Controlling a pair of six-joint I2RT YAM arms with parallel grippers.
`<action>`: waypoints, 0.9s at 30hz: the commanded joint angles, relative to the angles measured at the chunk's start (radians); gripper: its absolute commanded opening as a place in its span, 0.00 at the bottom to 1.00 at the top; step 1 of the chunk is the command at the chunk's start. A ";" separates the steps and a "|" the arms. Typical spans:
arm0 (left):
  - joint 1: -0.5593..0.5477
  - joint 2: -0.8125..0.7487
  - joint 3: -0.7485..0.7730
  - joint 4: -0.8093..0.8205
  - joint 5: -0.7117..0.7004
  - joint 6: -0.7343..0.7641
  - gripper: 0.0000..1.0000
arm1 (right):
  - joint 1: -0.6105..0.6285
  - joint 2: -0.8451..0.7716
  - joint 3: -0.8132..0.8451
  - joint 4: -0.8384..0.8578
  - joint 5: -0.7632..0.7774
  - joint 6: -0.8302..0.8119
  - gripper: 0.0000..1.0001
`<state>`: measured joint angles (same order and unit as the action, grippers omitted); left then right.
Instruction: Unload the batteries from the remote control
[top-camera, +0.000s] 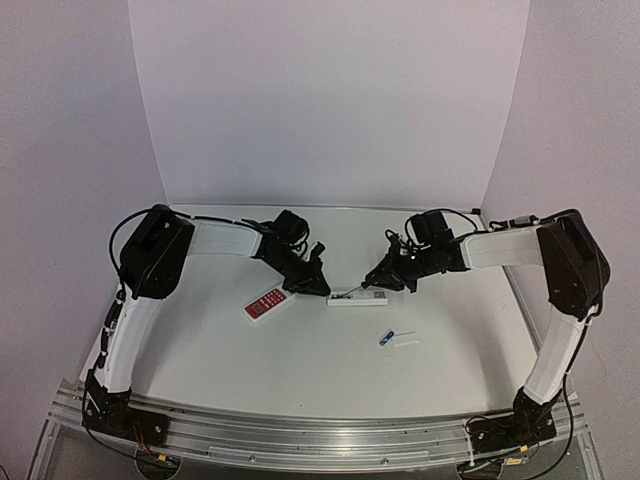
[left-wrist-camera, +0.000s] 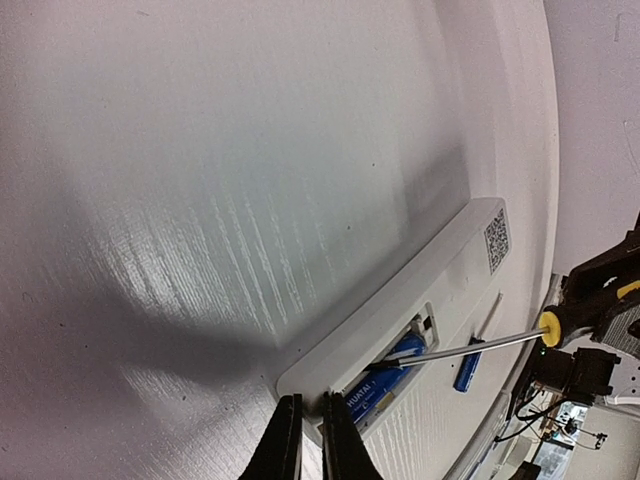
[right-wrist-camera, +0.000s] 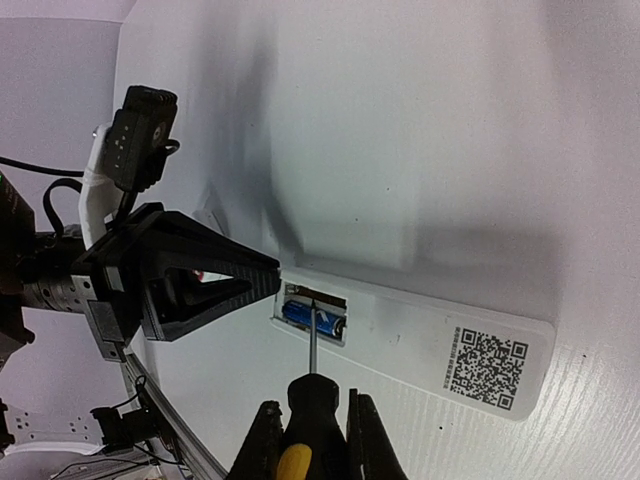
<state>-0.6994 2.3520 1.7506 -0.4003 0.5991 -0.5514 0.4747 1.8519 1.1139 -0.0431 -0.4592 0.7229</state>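
The white remote control (top-camera: 357, 298) lies back up at the table's middle, QR mark at its right end (right-wrist-camera: 485, 366). Its battery bay is open, with one blue battery (left-wrist-camera: 400, 368) inside, also in the right wrist view (right-wrist-camera: 312, 316). A second blue battery (top-camera: 385, 340) lies loose on the table in front, also in the left wrist view (left-wrist-camera: 467, 370). My right gripper (right-wrist-camera: 315, 435) is shut on a black and yellow screwdriver (right-wrist-camera: 313, 400); its tip is in the bay at the battery. My left gripper (left-wrist-camera: 311, 440) is shut and empty, tips at the remote's left end.
A shorter red-faced remote (top-camera: 267, 303) lies left of the white one, under my left arm. A small flat white cover piece (top-camera: 405, 341) lies next to the loose battery. The table's front rail (top-camera: 300, 435) runs along the near edge.
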 joint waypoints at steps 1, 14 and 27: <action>-0.030 0.020 -0.039 -0.019 -0.041 0.004 0.07 | 0.007 -0.030 -0.009 -0.037 0.017 -0.024 0.00; -0.030 0.027 -0.038 -0.043 -0.074 0.039 0.06 | 0.007 -0.105 -0.010 -0.138 0.140 -0.093 0.00; -0.031 0.034 -0.035 -0.040 -0.058 0.041 0.05 | 0.008 -0.039 0.018 -0.132 -0.034 -0.071 0.00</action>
<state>-0.7013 2.3516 1.7454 -0.3855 0.5920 -0.5232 0.4755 1.7910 1.1121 -0.1425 -0.3905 0.6513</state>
